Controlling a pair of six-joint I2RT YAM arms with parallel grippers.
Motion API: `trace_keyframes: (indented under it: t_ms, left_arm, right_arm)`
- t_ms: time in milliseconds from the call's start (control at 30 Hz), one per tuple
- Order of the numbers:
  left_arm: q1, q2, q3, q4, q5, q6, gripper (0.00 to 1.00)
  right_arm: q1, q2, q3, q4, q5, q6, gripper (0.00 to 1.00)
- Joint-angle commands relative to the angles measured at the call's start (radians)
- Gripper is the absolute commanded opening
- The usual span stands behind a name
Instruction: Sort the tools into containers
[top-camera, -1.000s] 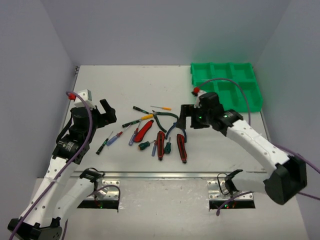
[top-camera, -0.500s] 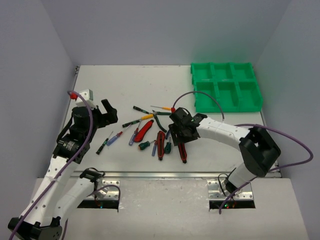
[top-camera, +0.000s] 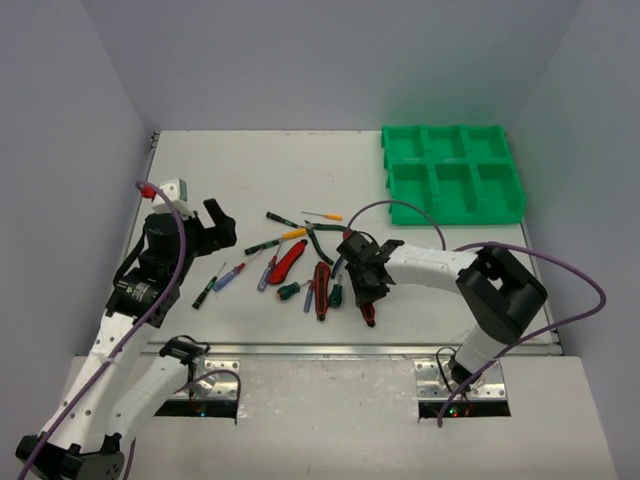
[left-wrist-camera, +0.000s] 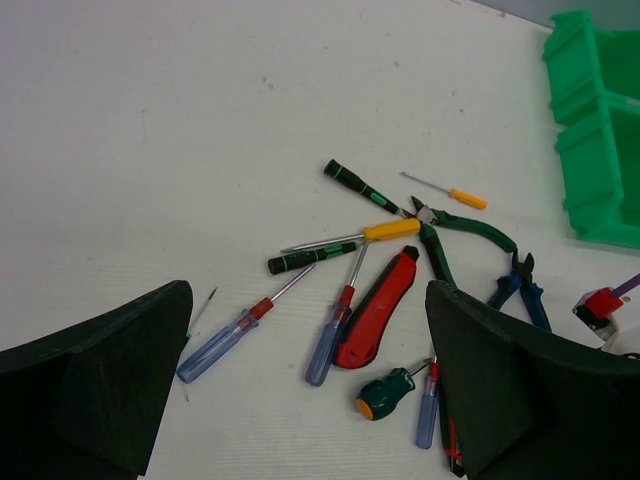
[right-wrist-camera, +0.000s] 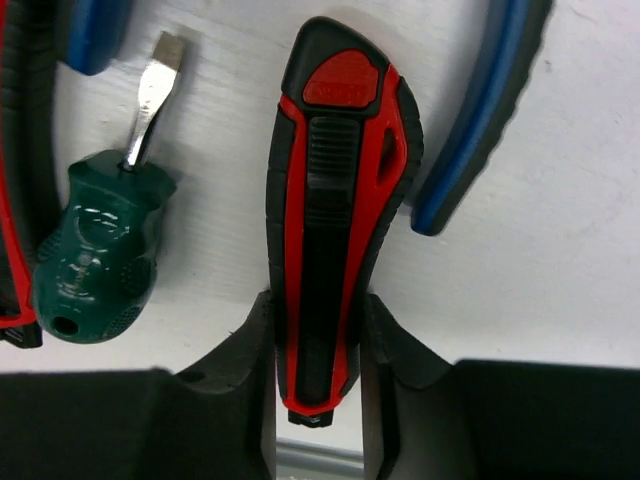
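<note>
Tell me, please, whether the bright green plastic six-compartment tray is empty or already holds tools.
Empty: the top view shows only bare green plastic in all six compartments of the bright green plastic tray.

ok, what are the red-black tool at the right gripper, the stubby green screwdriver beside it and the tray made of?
The red-black tool: probably moulded hard plastic, satin red shell, ribbed black insert that may be rubber. The stubby green screwdriver: glossy plastic handle with highlights, bright metal flat blade. The tray: moulded plastic by its uniform bright green and thin walls.
</note>
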Motion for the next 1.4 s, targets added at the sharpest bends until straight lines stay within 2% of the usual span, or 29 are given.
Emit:
trace_keyframes:
  t_ms: [0, 67, 133, 300, 433, 567, 633, 733, 800, 833, 900, 933, 1000, 1133, 1300, 1367]
  left_arm:
    - [0.01, -0.004, -0.004, 0.044, 0.012, -0.002, 1.0]
    - [0.011, -0.002, -0.002, 0.043, 0.012, -0.002, 1.0]
    - [0.011, 0.0, -0.002, 0.044, 0.012, -0.002, 1.0]
    - [0.009, -0.002, -0.002, 0.039, 0.011, -0.002, 1.0]
    - [0.009, -0.007, -0.004, 0.039, 0.004, -0.003, 1.0]
    - [0.009, -0.002, -0.004, 0.041, 0.01, -0.003, 1.0]
    - [0.009, 0.007, -0.005, 0.042, 0.011, -0.003, 1.0]
    - [0.008, 0.011, -0.009, 0.041, 0.017, -0.003, 1.0]
    - [0.008, 0.02, -0.009, 0.042, 0.021, -0.003, 1.0]
    - [0.006, 0.021, -0.007, 0.042, 0.021, -0.003, 1.0]
    - [0.003, 0.023, -0.009, 0.041, 0.026, -0.003, 1.0]
    - [0.003, 0.024, -0.009, 0.042, 0.026, -0.003, 1.0]
    - [0.002, 0.021, -0.011, 0.044, 0.026, -0.003, 1.0]
    - [0.004, 0.029, -0.014, 0.045, 0.041, -0.003, 1.0]
    - [0.003, 0.03, -0.015, 0.049, 0.044, -0.003, 1.0]
    - [0.002, 0.033, -0.015, 0.049, 0.046, -0.003, 1.0]
  right_arm:
    - [0.025, -0.022, -0.014, 0.043, -0.014, 0.026, 0.1]
    - [0.035, -0.083, 0.01, 0.023, -0.012, 0.021, 0.05]
    - [0.037, -0.149, 0.035, -0.002, -0.009, 0.009, 0.05]
    - [0.014, -0.273, 0.18, -0.141, 0.139, -0.062, 0.0]
    - [-0.164, -0.303, 0.283, -0.13, 0.148, -0.147, 0.0]
    - [-0.368, -0.115, 0.489, -0.064, 0.123, -0.255, 0.0]
    - [-0.457, 0.01, 0.686, -0.038, 0.107, -0.284, 0.0]
    - [-0.531, 0.228, 0.947, -0.03, 0.151, -0.278, 0.0]
    - [-0.578, 0.374, 1.056, 0.002, 0.157, -0.254, 0.0]
    - [-0.58, 0.38, 1.111, 0.005, 0.161, -0.246, 0.0]
    - [-0.615, 0.539, 1.273, 0.008, 0.156, -0.231, 0.0]
    - [-0.618, 0.553, 1.316, 0.022, 0.158, -0.233, 0.0]
    - [-0.624, 0.615, 1.355, 0.102, 0.164, -0.271, 0.0]
    - [-0.639, 0.652, 1.253, 0.409, 0.073, -0.328, 0.0]
    - [-0.658, 0.78, 1.424, 0.384, 0.043, -0.314, 0.0]
    - [-0.658, 0.781, 1.37, 0.403, 0.048, -0.326, 0.0]
